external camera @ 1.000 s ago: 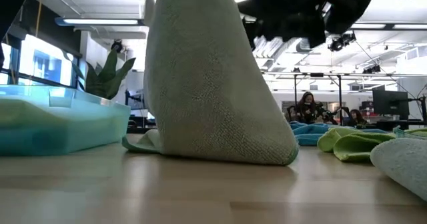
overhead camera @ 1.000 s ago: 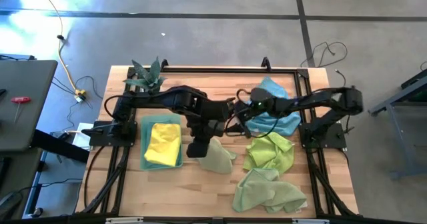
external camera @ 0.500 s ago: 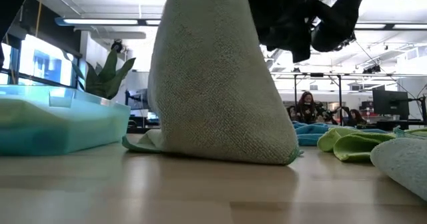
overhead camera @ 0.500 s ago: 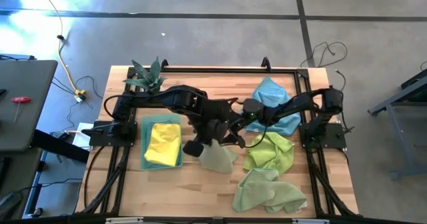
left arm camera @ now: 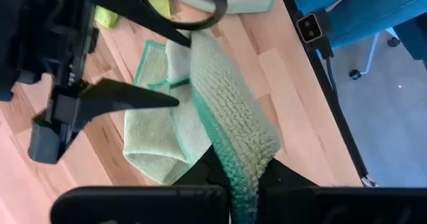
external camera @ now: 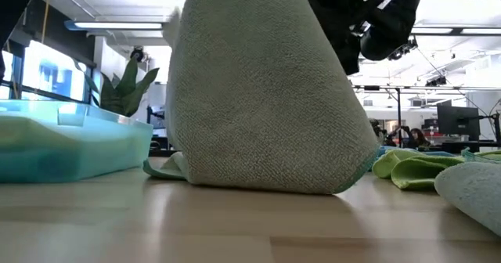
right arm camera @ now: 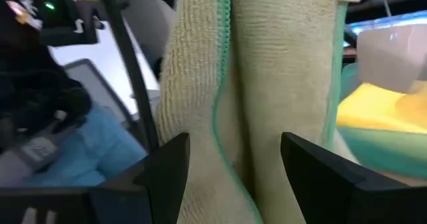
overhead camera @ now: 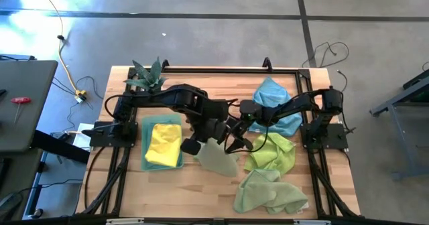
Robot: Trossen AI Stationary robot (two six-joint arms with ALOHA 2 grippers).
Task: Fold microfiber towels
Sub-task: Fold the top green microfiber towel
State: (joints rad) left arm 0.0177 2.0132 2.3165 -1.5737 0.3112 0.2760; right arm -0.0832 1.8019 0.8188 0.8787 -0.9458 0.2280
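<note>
Pale green towel hangs mid-table from the left gripper, pinched tight on its top edge, lower hem on the wood, while the right gripper, jaws wide, straddles the free edge, so best close squarely on that hem before spreading it flat.

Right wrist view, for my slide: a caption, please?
Open right gripper straddles the hanging pale green towel pinched by the left gripper.

The hanging pale green towel was nubbly, matt cloth with a teal stitched hem; the table was smooth pale wood, the tray translucent glossy plastic
</note>
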